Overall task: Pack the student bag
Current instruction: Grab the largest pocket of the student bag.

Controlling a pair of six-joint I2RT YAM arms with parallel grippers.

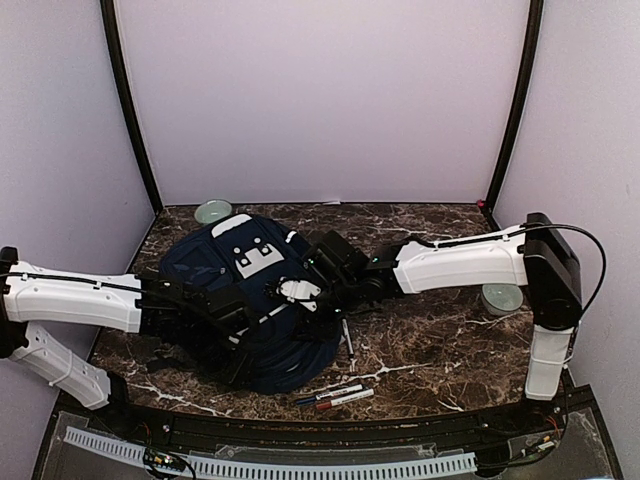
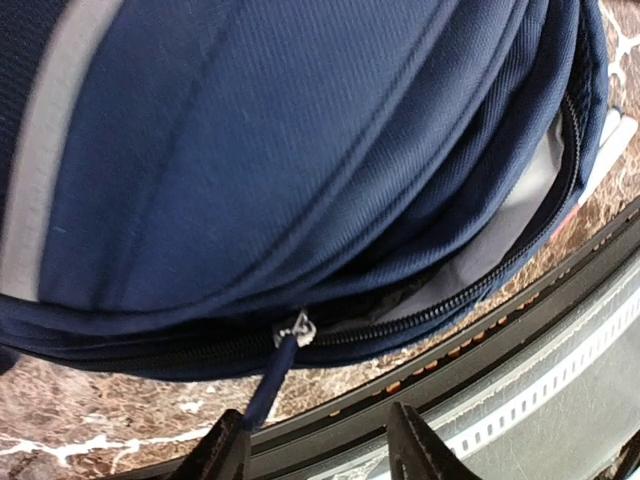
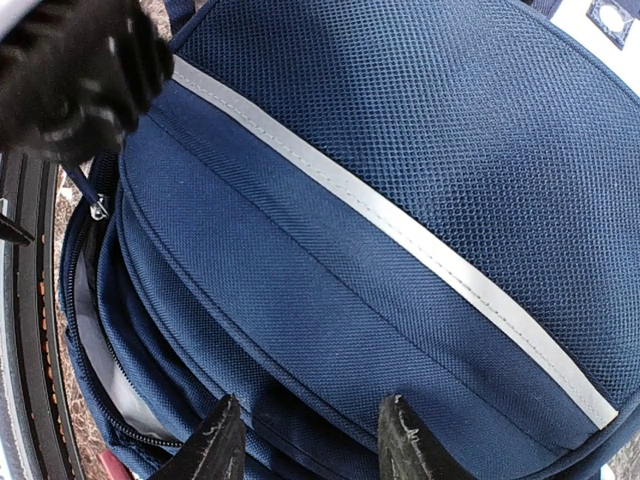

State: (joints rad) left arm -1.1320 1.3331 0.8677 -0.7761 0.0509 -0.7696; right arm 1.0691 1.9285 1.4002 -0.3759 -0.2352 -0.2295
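Big navy-blue cloth backpack (image 1: 205, 268) is lying under left pincer (image 2: 318, 428) and right pincer (image 3: 310, 412), both apart; unpinched blue zip cord (image 2: 267, 385) could be slipping away.

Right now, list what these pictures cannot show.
Student bag contents: left wrist view, zip gap shows only grey lining.
Zip pull cord end: left wrist view, hidden by a finger of the left gripper; contact unclear.
Markers labels: top view, too small.
Far green bowl: top view, partly behind the bag.
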